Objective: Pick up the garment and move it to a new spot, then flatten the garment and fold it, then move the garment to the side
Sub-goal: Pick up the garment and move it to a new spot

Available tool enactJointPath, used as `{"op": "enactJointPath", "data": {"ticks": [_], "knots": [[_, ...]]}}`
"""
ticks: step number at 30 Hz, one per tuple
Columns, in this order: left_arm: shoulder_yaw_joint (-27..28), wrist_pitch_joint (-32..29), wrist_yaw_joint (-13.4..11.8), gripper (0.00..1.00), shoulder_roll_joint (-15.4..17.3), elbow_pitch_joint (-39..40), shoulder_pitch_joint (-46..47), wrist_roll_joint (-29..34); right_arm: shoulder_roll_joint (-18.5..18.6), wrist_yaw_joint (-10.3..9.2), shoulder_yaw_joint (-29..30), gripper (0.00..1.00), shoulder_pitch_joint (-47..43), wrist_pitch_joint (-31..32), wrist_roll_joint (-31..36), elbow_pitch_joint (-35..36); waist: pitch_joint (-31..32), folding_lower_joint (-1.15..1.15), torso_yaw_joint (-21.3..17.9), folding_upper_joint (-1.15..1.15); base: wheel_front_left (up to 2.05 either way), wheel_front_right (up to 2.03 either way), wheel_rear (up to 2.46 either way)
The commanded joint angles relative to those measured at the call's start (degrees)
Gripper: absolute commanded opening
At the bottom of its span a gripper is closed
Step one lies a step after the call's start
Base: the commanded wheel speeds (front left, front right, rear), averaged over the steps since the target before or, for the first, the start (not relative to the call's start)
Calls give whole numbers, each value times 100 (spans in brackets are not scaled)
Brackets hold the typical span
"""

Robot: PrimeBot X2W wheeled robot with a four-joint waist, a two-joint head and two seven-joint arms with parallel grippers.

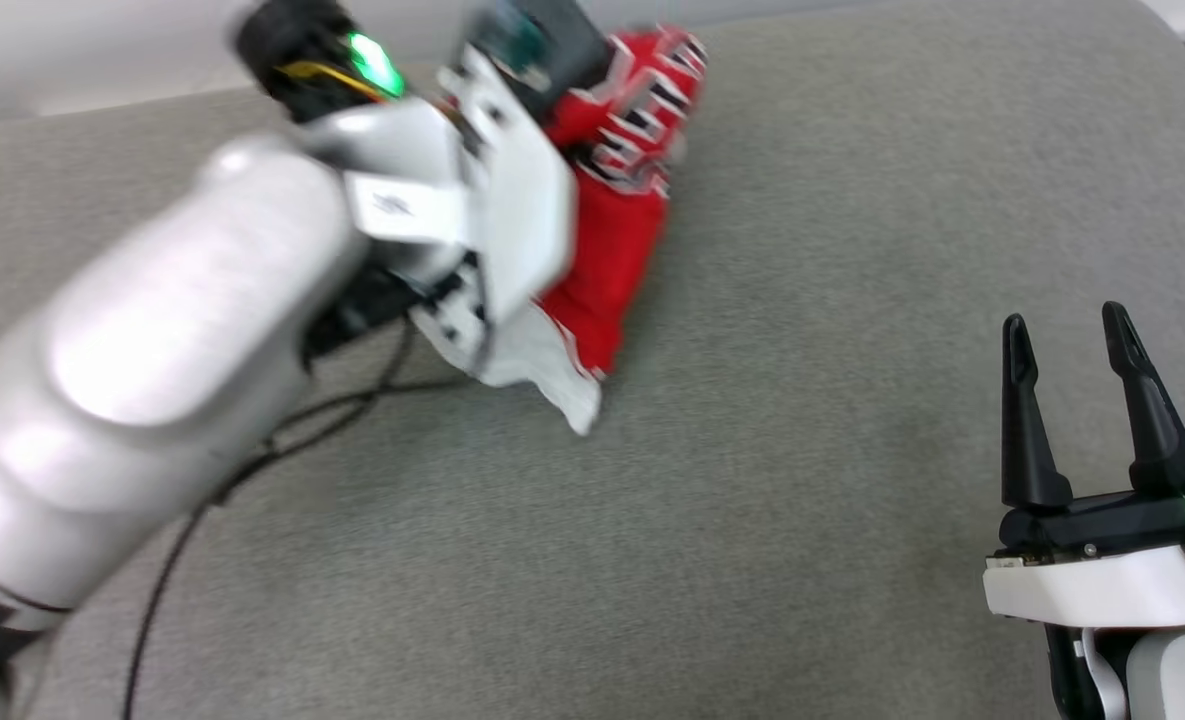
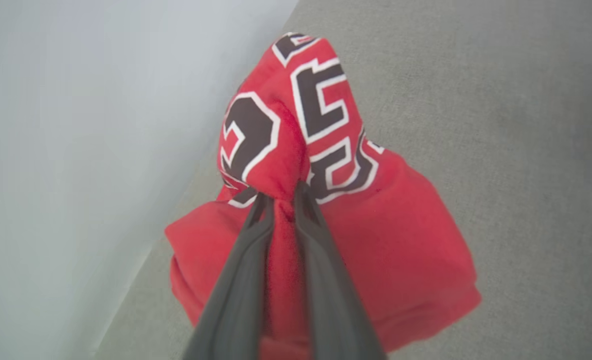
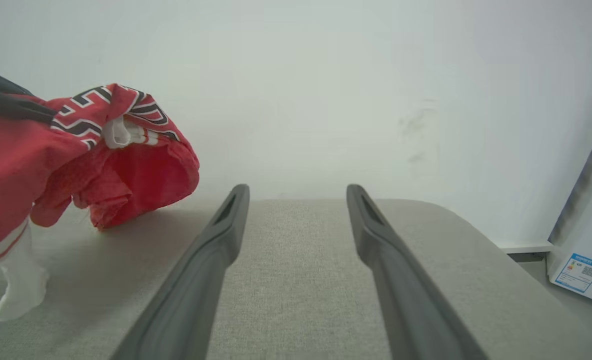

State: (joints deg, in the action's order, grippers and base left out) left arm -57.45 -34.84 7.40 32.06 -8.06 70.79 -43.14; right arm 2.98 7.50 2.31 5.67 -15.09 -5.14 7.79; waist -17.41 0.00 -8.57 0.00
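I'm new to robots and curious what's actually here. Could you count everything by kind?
Clothing: 1, the red garment.
End effectors: 2, the left end effector pinching the red garment, the right end effector open and empty.
Surfaces: 1, the grey cushioned surface.
Total: 4.

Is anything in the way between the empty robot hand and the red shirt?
No, nothing visible. Only bare grey cushion lies between the right gripper, jaws open, and the shirt, which the left gripper pinches.
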Motion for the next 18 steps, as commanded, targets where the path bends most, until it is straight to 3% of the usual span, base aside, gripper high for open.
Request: {"op": "enactJointPath", "data": {"ticks": [1, 11, 18], "knots": [[-260, 125, -2, 0, -183, -27, 64, -74, -19, -2, -8, 100, 47, -12, -67, -8, -115, 0, -225, 0, 0, 0, 0], [-1379, 756, -2, 0, -1062, -678, -314, -307, -18, -2, -16, 100, 167, -12, -170, -18, -403, 0, -434, 0, 0, 0, 0], [-1594, 720, -1, 0, -1544, -1129, -1149, -278, -18, -2, -43, 100, 229, -12, -207, -67, -506, 0, -507, 0, 0, 0, 0]]}}
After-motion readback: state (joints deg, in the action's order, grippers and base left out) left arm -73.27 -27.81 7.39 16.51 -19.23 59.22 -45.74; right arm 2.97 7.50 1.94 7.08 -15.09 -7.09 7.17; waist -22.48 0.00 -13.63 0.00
